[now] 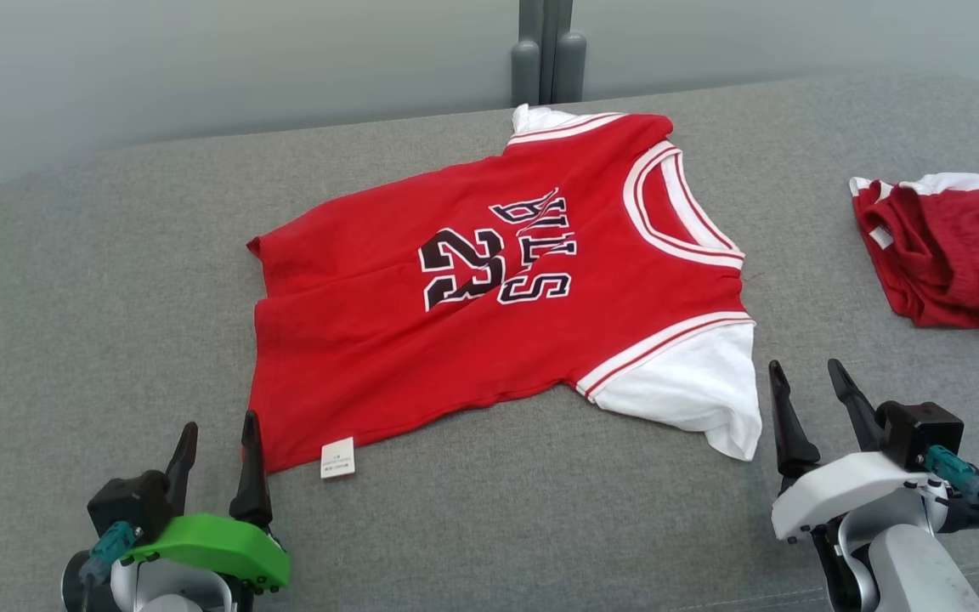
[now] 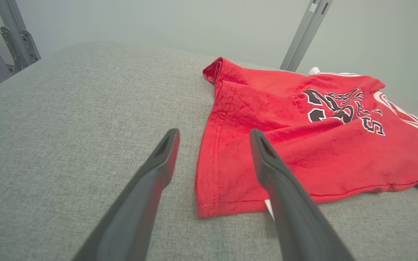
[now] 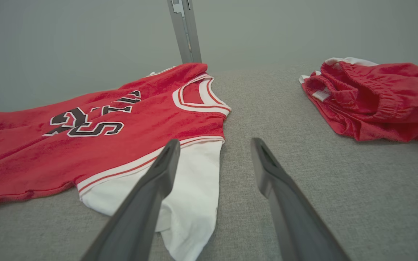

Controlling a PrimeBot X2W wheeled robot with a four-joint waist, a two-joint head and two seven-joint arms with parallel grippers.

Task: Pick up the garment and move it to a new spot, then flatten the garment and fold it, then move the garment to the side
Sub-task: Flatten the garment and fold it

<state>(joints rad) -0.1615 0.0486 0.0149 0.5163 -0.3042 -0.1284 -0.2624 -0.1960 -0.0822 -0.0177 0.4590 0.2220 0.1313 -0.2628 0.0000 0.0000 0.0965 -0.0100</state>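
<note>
Lying ahead of left pincer (image 1: pixel 220 421) and right pincer (image 1: pixel 804 365), both parted, empty: red jersey (image 1: pixel 498 280), judged light, limp; to be taken at hem corner (image 1: pixel 285 450) and white sleeve (image 1: pixel 693 391).

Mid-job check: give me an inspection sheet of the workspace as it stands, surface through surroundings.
Surface: grey fabric cushion, no stains seen.
Job's things: red jersey spread print side up, lightly wrinkled; white label sticks out at the near hem.
Clutter: crumpled red shorts at the right, apart from the jersey.
Hands: left hand open by the hem corner, holding nothing; right hand open beside the near white sleeve, holding nothing.
Cables: teal plugs at both wrists, dark lead at the right; clear of the cloth.
Surroundings: pale wall, grey post behind the cushion.
</note>
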